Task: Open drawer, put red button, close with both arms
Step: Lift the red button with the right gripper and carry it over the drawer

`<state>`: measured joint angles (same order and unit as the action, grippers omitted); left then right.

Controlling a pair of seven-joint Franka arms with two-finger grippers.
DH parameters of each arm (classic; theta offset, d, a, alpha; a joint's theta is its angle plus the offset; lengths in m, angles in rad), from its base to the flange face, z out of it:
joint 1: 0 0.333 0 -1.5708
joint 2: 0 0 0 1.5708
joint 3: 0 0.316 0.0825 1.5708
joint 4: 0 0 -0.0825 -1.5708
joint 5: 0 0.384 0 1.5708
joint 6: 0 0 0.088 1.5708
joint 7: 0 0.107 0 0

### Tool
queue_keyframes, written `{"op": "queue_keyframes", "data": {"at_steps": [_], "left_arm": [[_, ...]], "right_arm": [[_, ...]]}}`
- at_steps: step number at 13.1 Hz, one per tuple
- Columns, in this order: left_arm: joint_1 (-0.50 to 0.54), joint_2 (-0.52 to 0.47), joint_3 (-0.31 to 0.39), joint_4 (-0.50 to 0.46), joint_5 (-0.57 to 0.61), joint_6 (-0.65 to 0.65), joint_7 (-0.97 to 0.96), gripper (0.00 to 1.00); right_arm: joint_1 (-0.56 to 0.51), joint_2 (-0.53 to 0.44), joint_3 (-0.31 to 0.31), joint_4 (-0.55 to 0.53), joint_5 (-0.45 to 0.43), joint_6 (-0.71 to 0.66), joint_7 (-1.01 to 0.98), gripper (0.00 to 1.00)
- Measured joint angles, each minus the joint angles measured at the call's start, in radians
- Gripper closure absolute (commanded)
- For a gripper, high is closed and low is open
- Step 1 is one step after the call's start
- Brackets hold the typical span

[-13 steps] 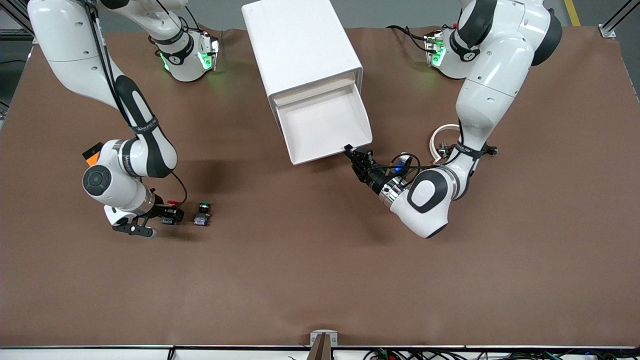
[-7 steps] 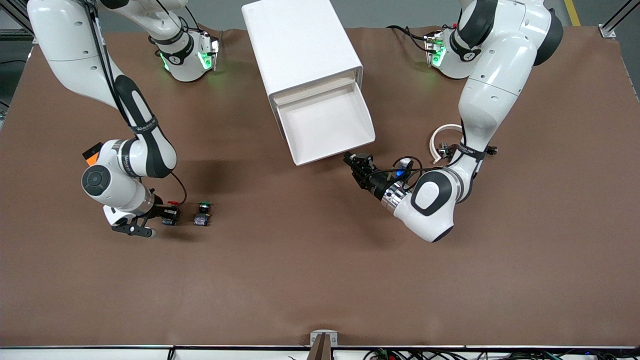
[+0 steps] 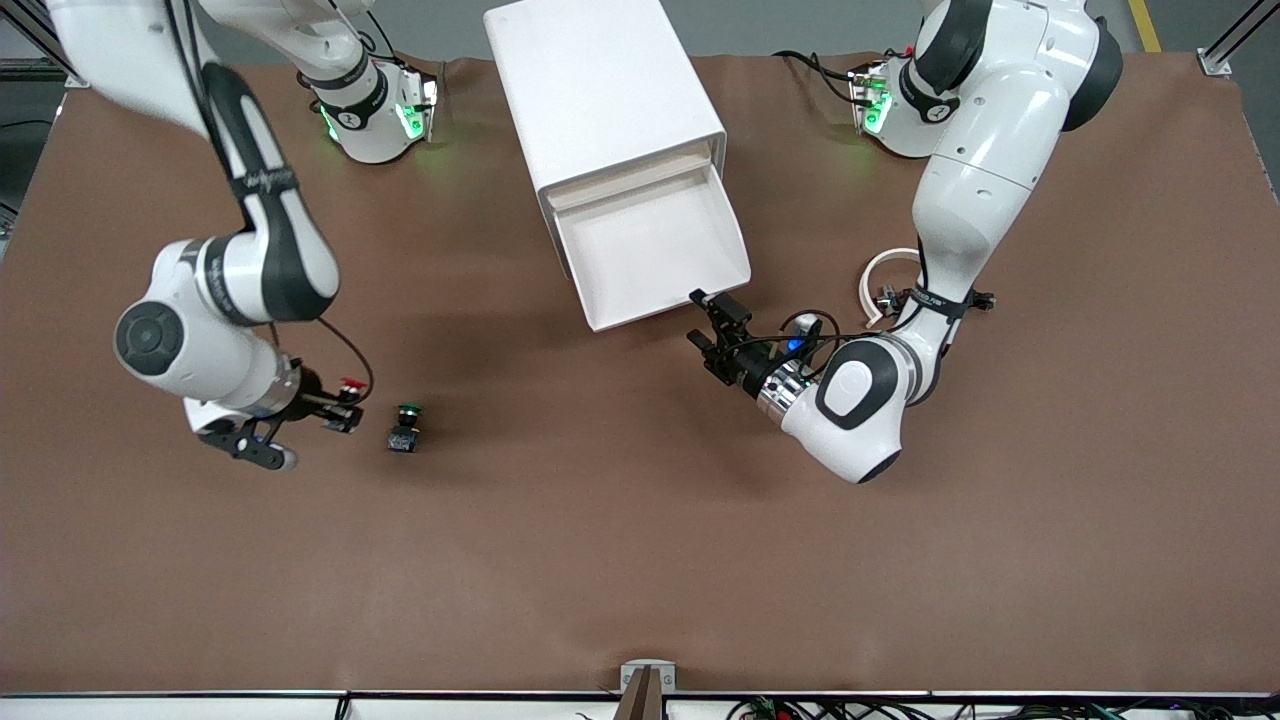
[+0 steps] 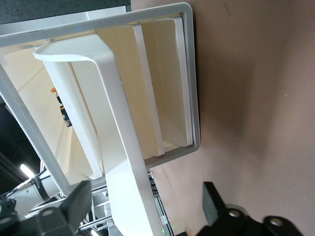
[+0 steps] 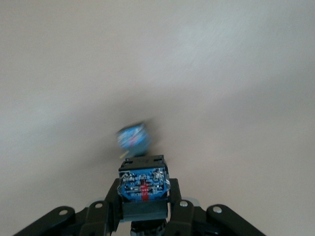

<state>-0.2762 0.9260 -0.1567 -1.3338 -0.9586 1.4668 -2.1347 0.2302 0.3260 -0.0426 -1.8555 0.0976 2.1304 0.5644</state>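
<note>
A: Where is the small red-capped push button on its grey-blue block [image 3: 346, 400] sitting?

B: The right arm's black two-finger gripper [image 3: 338, 412] is pinching it, up over the brown table [image 3: 640, 560] toward the right arm's end, roughly midway between the robots' edge and the camera's edge. In the right wrist view the fingers [image 5: 112, 205] are clamping the block [image 5: 143, 183] from both sides.

A: Which way is it pointing?

B: Long axis is running from cap to block; red cap is sitting on the side toward the robots' edge, block on the side toward the camera's edge. The twin push button with the green cap [image 3: 404, 427] is standing on the table just beside it, untouched.

A: Left arm?

B: The left arm's black two-finger gripper [image 3: 712, 327] is spread, gripping nothing, just by the front corner of the open white plastic drawer [image 3: 655, 262]. The white box cabinet [image 3: 600, 90] is resting by the middle of the robots' edge.
</note>
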Motion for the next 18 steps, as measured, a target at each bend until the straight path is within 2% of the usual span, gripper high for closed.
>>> {"op": "queue_keyframes", "data": {"at_steps": [2,5,10,14,18], "left_arm": [[0.001,-0.002,0.001,0.01,0.005,0.0,0.023,0.0],[0.001,-0.017,0.001,0.039,0.097,0.0,0.086,0.0],[0.002,-0.052,0.002,0.052,0.175,0.037,0.371,0.0],[0.007,-0.078,0.005,0.067,0.223,0.149,0.69,0.0],[0.001,-0.1,0.005,0.068,0.345,0.288,0.968,0.0]], "right_arm": [[0.118,-0.046,0.003,0.039,0.0,-0.093,0.214,1.0],[0.257,-0.06,0.006,0.132,0.004,-0.199,0.476,1.0],[0.497,-0.054,0.006,0.151,0.009,-0.154,0.882,1.0],[0.582,-0.048,0.004,0.15,0.009,-0.135,1.026,1.0],[0.661,-0.011,0.003,0.146,-0.013,-0.118,1.129,1.0]]}}
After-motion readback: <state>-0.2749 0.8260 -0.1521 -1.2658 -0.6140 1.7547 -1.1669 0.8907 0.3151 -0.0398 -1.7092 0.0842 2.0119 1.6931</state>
